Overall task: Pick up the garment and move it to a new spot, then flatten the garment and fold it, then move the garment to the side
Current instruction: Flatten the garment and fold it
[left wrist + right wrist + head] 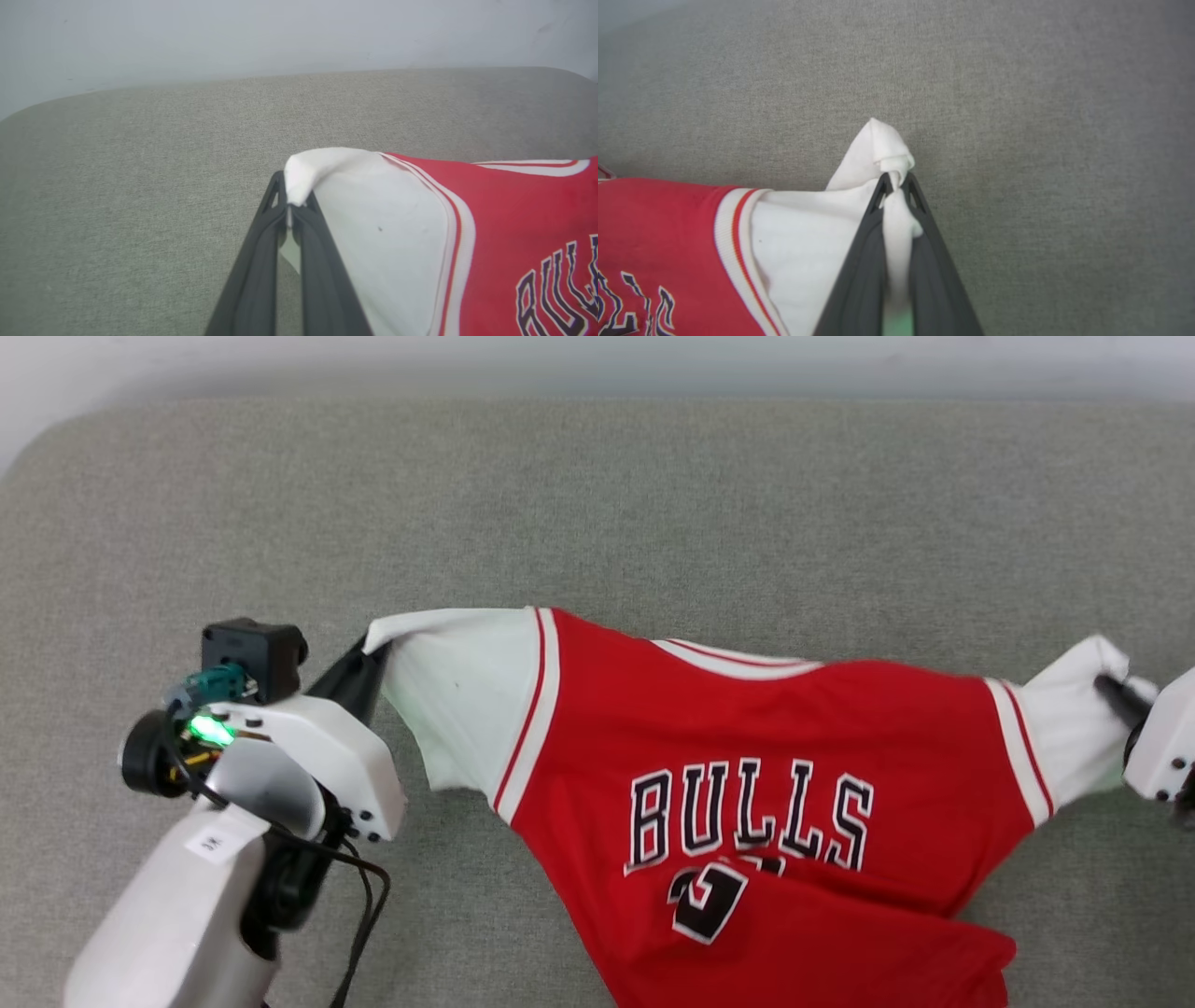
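Clenching opposite sleeve tips of the garment (766, 728): left claw (372, 651), right claw (1104, 683); bare grey cushion (653, 504) beyond.

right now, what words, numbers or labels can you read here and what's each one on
"BULLS": black, white-edged letters on the red front of the garment.
Below it, a number, partly hidden by a crease: not surely readable.
On the left forearm, a white label: marks too small to read.
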Robot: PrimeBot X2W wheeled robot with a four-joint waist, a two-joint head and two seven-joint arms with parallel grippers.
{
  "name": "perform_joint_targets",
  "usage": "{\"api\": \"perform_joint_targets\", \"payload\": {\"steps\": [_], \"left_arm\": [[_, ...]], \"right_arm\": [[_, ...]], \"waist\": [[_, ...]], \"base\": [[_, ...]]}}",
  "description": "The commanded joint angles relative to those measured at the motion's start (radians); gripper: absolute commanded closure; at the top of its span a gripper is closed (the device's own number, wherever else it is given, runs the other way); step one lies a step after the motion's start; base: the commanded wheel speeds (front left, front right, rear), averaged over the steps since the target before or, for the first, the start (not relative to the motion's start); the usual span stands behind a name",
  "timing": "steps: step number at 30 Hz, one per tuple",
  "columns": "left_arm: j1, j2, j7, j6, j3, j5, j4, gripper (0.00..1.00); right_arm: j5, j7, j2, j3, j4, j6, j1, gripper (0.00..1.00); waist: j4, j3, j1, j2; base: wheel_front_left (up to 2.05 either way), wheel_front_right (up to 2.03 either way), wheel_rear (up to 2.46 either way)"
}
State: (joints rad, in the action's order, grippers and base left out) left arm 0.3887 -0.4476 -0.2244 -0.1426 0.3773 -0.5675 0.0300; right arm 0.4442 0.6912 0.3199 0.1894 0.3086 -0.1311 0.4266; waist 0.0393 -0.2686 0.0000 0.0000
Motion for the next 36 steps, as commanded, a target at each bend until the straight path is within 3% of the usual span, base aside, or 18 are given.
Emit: {"api": "perform_joint_targets", "payload": {"steps": [1,13,26,36], "left_arm": [[0.024,-0.014,0.007,-0.009,-0.014,0.008,-0.001,1.0],[0.315,-0.04,0.053,0.031,-0.091,0.007,0.084,1.0],[0.839,-0.041,0.204,0.094,-0.118,0.083,0.392,1.0],[1.123,-0.035,0.317,0.135,-0.125,0.11,0.566,1.0]], "right_arm": [[-0.012,-0.01,0.006,0.009,-0.014,0.001,0.019,1.0],[-0.107,-0.108,-0.002,0.006,-0.07,0.001,0.255,1.0],[-0.256,-0.345,-0.038,-0.01,0.072,0.001,0.765,1.0],[-0.32,-0.502,-0.051,-0.028,0.205,0.001,1.061,1.0]], "waist": [[-0.006,0.021,0.0,0.0],[-0.03,0.034,0.0,0.0],[-0.054,-0.114,0.0,0.0],[-0.062,-0.238,0.0,0.0]], "base": [[0.0,0.0,0.0],[0.0,0.0,0.0],[0.0,0.0,0.0],[0.0,0.0,0.0]]}}
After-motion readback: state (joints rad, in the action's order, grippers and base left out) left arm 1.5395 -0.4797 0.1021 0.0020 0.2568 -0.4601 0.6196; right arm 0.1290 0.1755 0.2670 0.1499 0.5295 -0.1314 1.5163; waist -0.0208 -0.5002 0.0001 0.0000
